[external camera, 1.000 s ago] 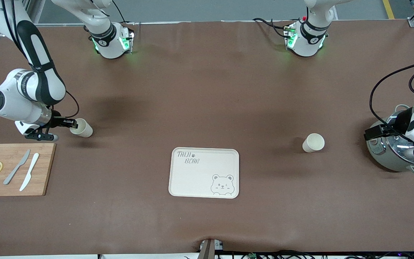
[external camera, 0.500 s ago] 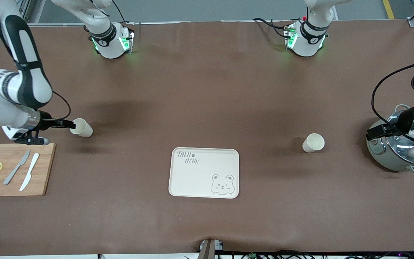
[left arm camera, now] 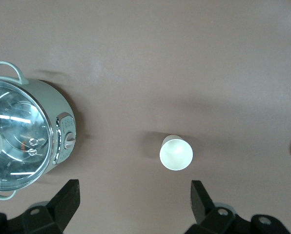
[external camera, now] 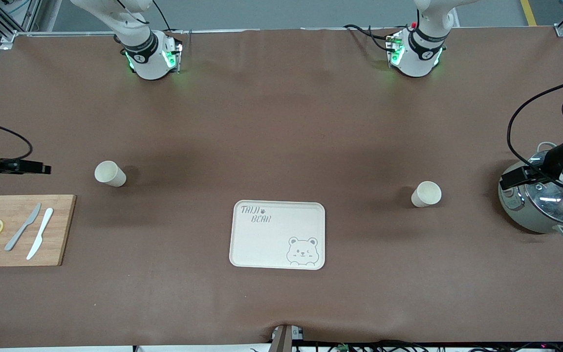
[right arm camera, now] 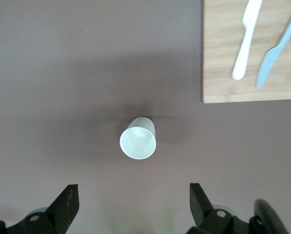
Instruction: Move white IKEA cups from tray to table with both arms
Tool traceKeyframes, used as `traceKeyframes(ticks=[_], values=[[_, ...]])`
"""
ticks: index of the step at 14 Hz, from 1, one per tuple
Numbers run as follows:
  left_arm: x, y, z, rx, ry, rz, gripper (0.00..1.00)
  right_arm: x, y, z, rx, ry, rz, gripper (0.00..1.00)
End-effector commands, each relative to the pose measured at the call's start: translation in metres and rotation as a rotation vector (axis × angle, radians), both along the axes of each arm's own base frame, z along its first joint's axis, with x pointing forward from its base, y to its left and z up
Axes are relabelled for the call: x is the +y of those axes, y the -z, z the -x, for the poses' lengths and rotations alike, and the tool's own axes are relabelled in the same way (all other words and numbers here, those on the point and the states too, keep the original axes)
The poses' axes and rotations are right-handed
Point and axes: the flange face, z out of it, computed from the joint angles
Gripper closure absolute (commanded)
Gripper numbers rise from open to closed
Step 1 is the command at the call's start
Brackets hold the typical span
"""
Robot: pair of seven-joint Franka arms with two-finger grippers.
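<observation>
Two white IKEA cups stand upright on the brown table, apart from the bear tray (external camera: 277,234). One cup (external camera: 110,173) (right arm camera: 138,139) is toward the right arm's end. My right gripper (external camera: 42,169) (right arm camera: 133,200) is open and empty, well clear of that cup, over the table's end by the cutting board. The other cup (external camera: 426,194) (left arm camera: 176,153) stands toward the left arm's end. My left gripper (external camera: 508,178) (left arm camera: 134,200) is open and empty, hanging over the pot's edge, apart from this cup.
A steel pot with a glass lid (external camera: 538,205) (left arm camera: 23,131) sits at the left arm's end. A wooden cutting board (external camera: 20,230) (right arm camera: 253,48) with two knives and lemon slices lies at the right arm's end. Brown table stretches between the cups and the tray.
My right gripper has opened, let go of its cup and drawn back toward the right arm's end of the table. That cup stays standing. My left gripper has barely shifted over the pot.
</observation>
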Motion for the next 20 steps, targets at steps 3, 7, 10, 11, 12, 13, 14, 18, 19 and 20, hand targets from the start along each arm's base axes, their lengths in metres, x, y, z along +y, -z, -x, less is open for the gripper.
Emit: traceKeyframes(ticks=[3,7,10,11,12,13,14,18,19,20], values=[[-0.005,-0.048,0.033,0.009,0.009,-0.021,0.00,0.039,-0.055,-0.009,-0.077,-0.079,0.018,0.00],[-0.010,-0.077,0.057,-0.012,0.003,-0.045,0.00,0.062,-0.094,0.013,-0.091,-0.098,0.015,0.00],[-0.011,-0.087,0.080,-0.022,0.005,-0.005,0.00,0.062,-0.118,0.035,-0.128,-0.082,0.023,0.00],[-0.007,-0.088,0.089,-0.029,-0.002,-0.004,0.00,0.062,-0.128,0.040,-0.138,-0.077,0.049,0.00],[-0.003,-0.086,0.095,-0.031,-0.007,0.000,0.00,0.061,-0.140,0.048,-0.144,-0.042,0.072,0.00],[-0.002,-0.085,0.098,-0.031,-0.010,0.007,0.00,0.061,-0.147,0.055,-0.143,-0.007,0.079,0.00],[-0.004,-0.089,0.100,-0.033,-0.007,0.009,0.00,0.062,-0.156,0.065,-0.156,-0.002,0.083,0.00],[-0.028,-0.077,0.093,-0.011,0.033,0.006,0.00,0.085,-0.180,0.098,-0.229,-0.068,0.199,0.00],[-0.032,-0.074,0.094,0.001,0.039,0.005,0.00,0.088,-0.179,0.106,-0.250,-0.081,0.215,0.00],[-0.032,-0.074,0.095,0.013,0.042,0.005,0.00,0.082,-0.179,0.115,-0.262,-0.081,0.208,0.00]])
